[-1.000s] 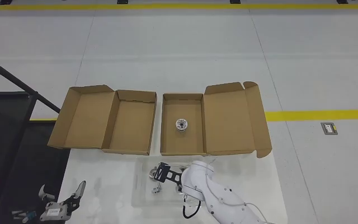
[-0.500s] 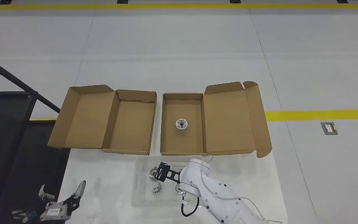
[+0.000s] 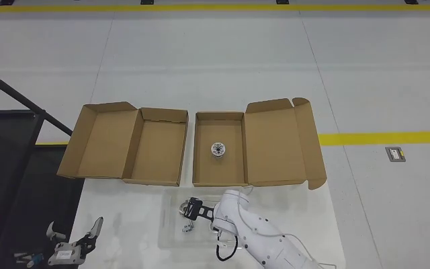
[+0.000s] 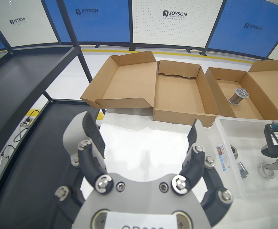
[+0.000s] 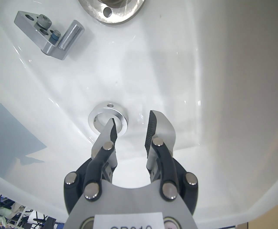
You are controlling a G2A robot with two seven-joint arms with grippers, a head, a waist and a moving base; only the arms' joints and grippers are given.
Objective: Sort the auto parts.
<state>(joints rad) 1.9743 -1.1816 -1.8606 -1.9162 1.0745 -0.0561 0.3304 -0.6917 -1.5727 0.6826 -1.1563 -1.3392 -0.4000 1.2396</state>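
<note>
My right gripper [image 5: 132, 118] is down in the clear bin [image 5: 184, 65], fingers apart, one tip right over the hole of the metal ring [image 5: 118, 112]. A bit further in there's a bracket block [image 5: 51, 36], then a flange [image 5: 110, 10]. My left gripper [image 4: 141, 118] hangs beside the bin, fingers spread wide too. Past the bin, a cylindrical part [image 3: 217, 148] stands in the right cardboard box [image 3: 218, 173].

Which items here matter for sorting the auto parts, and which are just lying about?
Job: collar ring, bracket, flanged disc, clear bin, ribbed cylinder, left cardboard box, right cardboard box, right hand.
Lying about: black rack, pegboard panels.
</note>
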